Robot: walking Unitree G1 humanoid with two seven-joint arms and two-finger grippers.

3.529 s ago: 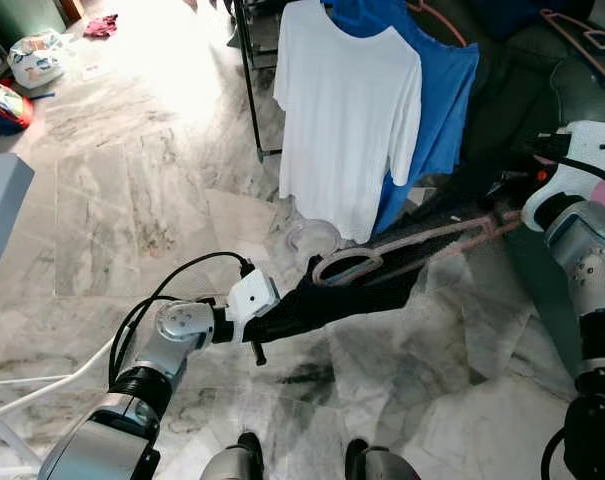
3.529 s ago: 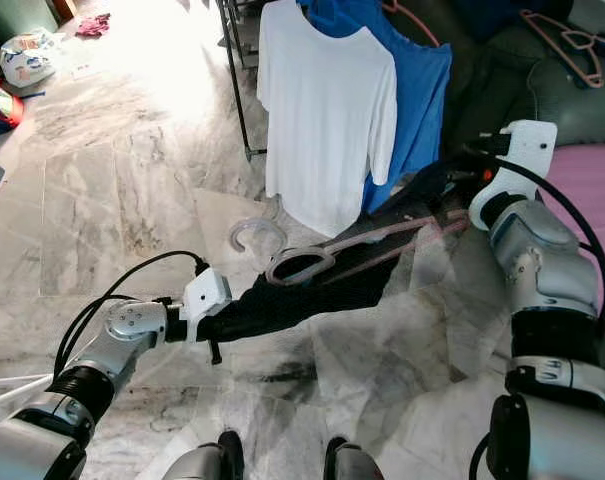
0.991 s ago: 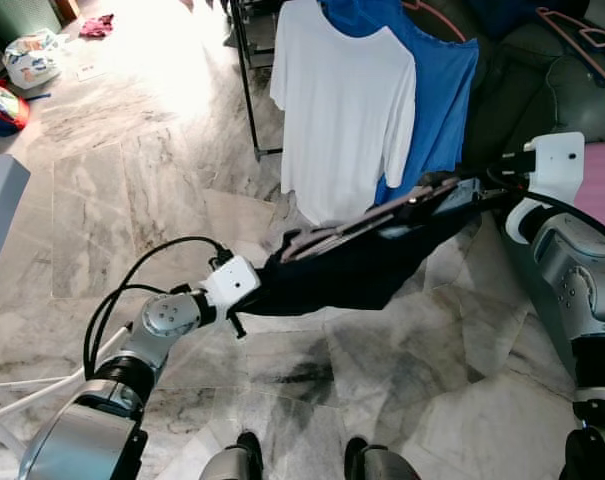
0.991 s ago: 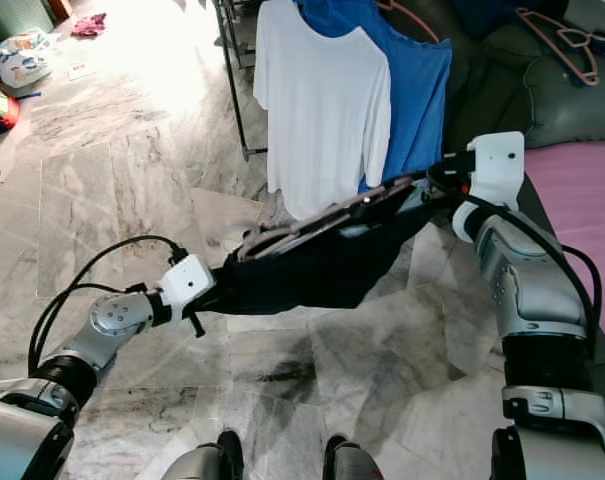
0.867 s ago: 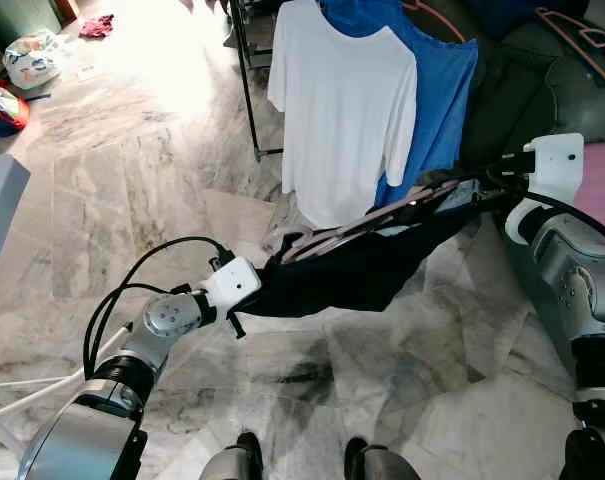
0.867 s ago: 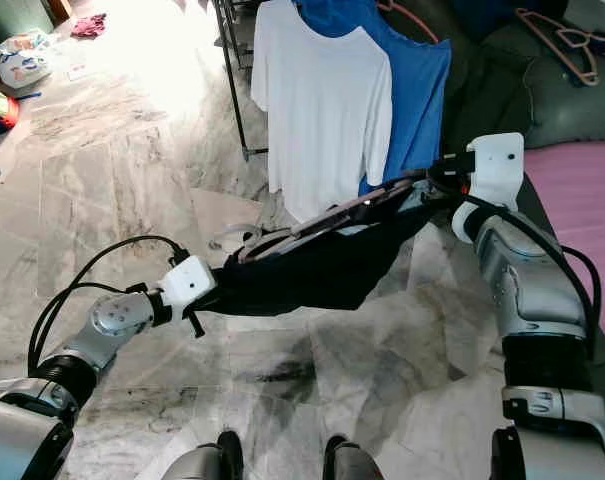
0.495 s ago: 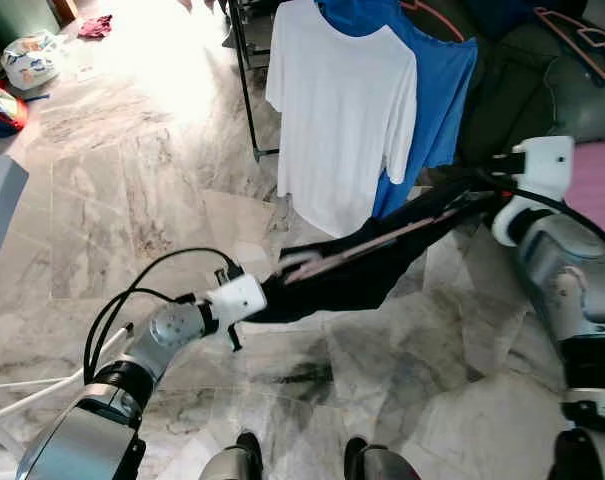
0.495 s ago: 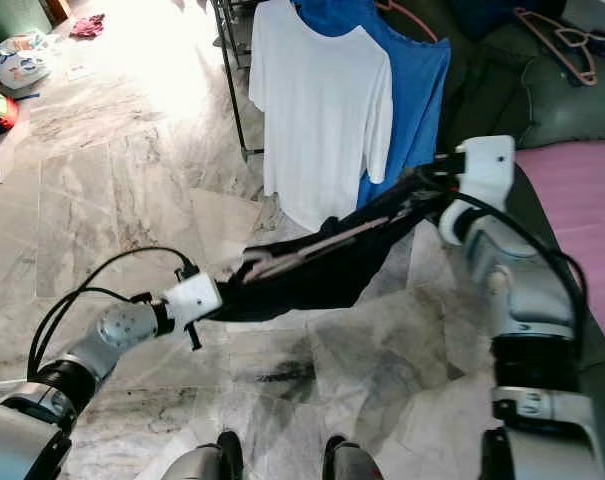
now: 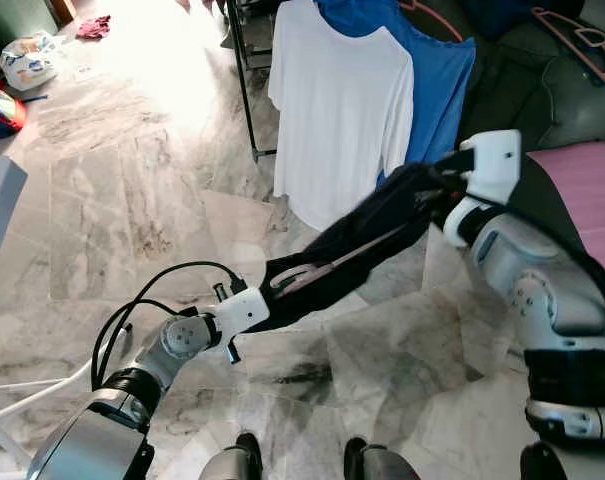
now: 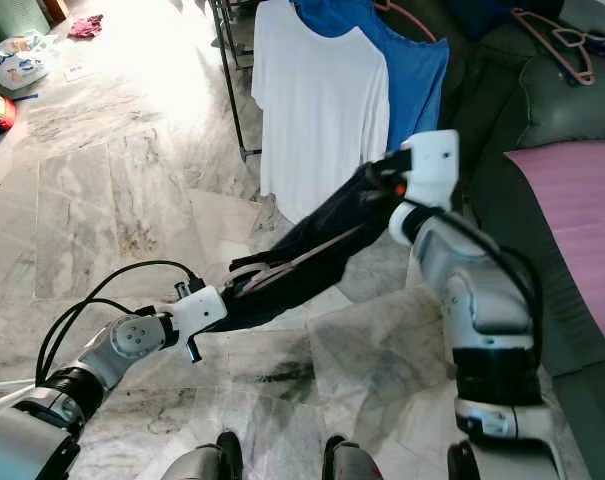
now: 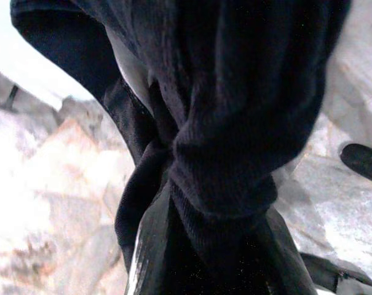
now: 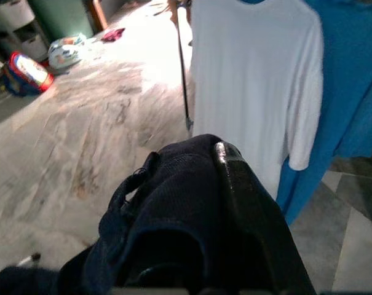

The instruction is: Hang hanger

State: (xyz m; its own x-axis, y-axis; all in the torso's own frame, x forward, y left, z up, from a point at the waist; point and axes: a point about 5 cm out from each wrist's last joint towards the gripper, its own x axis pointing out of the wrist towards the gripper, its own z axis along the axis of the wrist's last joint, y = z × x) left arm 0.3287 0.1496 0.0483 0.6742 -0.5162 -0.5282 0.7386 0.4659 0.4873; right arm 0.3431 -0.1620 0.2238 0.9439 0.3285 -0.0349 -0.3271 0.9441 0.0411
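A dark navy garment on a pink hanger stretches slantwise between my two grippers, above the marble floor. My left gripper holds its lower end, low and in front of me, shut on the cloth. In the left wrist view the garment bunches between the black fingers. My right gripper holds the upper end, raised near the hem of the white T-shirt. In the right wrist view the cloth drapes over one finger.
A clothes rack pole stands ahead, carrying the white T-shirt and a blue T-shirt. A dark sofa with pink hangers and a pink cover is at the right. Bags and toys lie at the far left.
My right gripper has swung left toward the hanging shirts, so the garment now slants more steeply and bunches up. My left gripper has dropped slightly.
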